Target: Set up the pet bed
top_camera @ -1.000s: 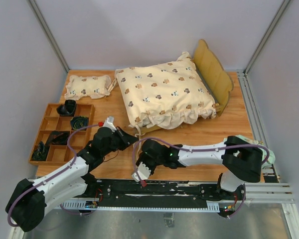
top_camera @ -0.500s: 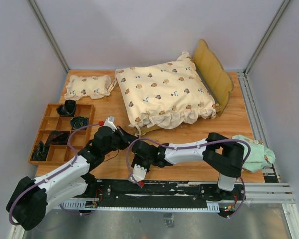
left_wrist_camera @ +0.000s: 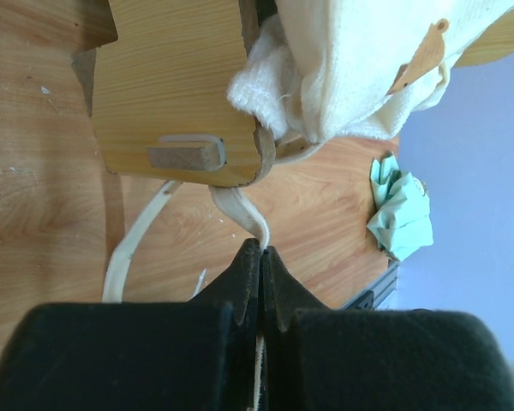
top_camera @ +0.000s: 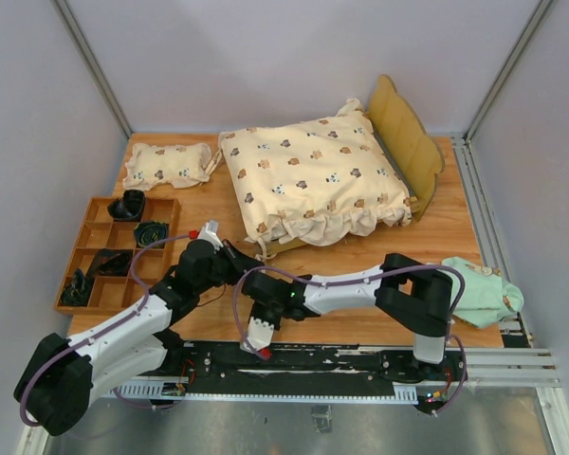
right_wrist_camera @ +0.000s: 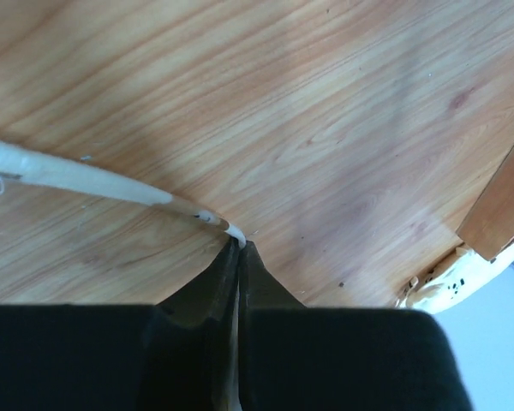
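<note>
Pet bed [top_camera: 408, 142] at the far middle of the desk [top_camera: 436, 242], headboard to the right, mostly hidden under a cream bear-print quilt [top_camera: 308, 180]. Both arms reaching in on its near side, close to the near left corner. Left fingers [left_wrist_camera: 250, 270] pressed together, pinching partway along a cream tie [left_wrist_camera: 240, 214] running up to the corner of the bed's wooden end panel. Panel just ahead of the tips, not touching them, joined only by the tie. Right fingers [right_wrist_camera: 230, 274] likewise closed, nipping the very tip of a second tie [right_wrist_camera: 77, 175] stretched flat across the bare desk. Only a wooden corner of the bed in that wrist view, at the right edge, well apart from the tips. Crumpled green cloth [top_camera: 479, 294] at the near right of the desk.
</note>
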`<state>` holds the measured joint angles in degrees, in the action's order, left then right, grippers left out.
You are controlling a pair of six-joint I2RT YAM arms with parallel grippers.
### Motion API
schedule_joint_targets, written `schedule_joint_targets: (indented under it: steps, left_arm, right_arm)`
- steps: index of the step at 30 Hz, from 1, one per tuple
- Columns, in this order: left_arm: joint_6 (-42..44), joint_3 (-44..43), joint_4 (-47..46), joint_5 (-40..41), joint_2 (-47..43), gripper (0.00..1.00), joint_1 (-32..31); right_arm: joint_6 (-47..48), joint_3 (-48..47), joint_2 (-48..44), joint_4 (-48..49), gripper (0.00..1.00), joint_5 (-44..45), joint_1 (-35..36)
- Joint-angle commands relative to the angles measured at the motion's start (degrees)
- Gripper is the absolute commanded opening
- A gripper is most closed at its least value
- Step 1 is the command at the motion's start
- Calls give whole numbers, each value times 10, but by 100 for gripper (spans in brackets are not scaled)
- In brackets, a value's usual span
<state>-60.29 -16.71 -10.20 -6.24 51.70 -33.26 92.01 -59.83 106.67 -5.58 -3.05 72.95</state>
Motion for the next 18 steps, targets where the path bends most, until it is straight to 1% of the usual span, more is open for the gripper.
schedule_joint_targets:
  steps: [1,2,5,7,8,14,16,18]
  left_arm:
    - [26,-9,4,11,-11,0,11]
    - [33,-11,10,17,-12,0,12]
    - [48,-14,26,28,-13,0,15]
    - [52,-8,27,34,-14,0,16]
    - [53,-5,27,36,-13,0,16]
    - [57,27,-7,33,-6,0,16]
    - [70,37,-26,28,-3,0,16]
    - [72,43,-30,33,3,0,16]
  right_arm:
    - [-78,24,-45,-20,0,-54,4]
    - [-117,40,-68,3,0,-76,-2]
    - [-251,123,-141,136,0,-111,-22]
    - [-347,175,-177,234,0,-84,-26]
    - [-399,187,-193,247,0,-76,-28]
    - [-603,245,-272,317,0,-43,-44]
    - [-673,260,-293,344,0,-8,-51]
    - [-747,258,-306,344,0,35,-61]
